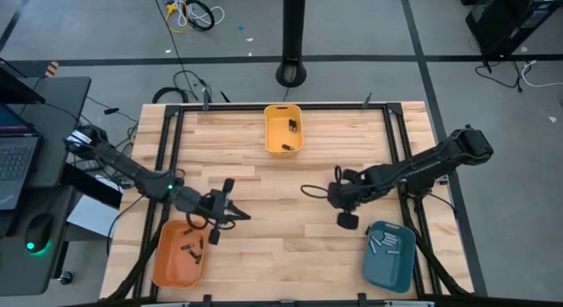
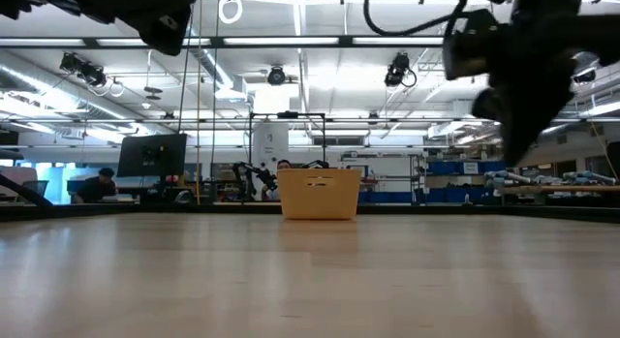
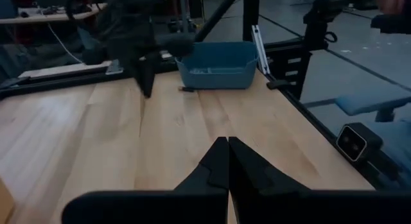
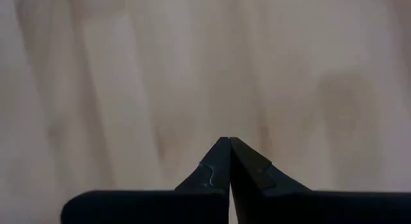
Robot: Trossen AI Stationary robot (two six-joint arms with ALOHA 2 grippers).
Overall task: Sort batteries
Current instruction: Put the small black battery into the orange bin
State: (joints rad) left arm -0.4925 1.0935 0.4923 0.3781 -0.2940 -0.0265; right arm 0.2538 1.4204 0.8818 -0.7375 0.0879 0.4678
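From above, three bins sit on the wooden table (image 1: 264, 193) — a yellow bin (image 1: 283, 129) at the far edge, an orange bin (image 1: 179, 254) near the front left, a blue bin (image 1: 390, 255) near the front right. The batteries (image 1: 191, 247) show as a few dark specks in the orange bin, several pale ones (image 1: 384, 244) lie in the blue bin, and one or two dark ones (image 1: 289, 126) rest in the yellow bin; exact counts are too small to tell. The left gripper (image 1: 236, 212) reaches in from the left, just above the orange bin's far corner. The right gripper (image 1: 348, 221) hangs just beside the blue bin, its arm bent in from the right.

At table height, only the yellow bin (image 2: 320, 194) stands on the boards, with both arms dark overhead.

The left wrist camera shows its fingers (image 3: 218, 161) pressed together, holding nothing; across the table sits the blue bin (image 3: 218, 65) with pale batteries inside and one dark battery (image 3: 187, 89) on the wood just in front.

The right wrist camera shows its fingers (image 4: 221, 161) closed tip to tip over bare wood — empty.
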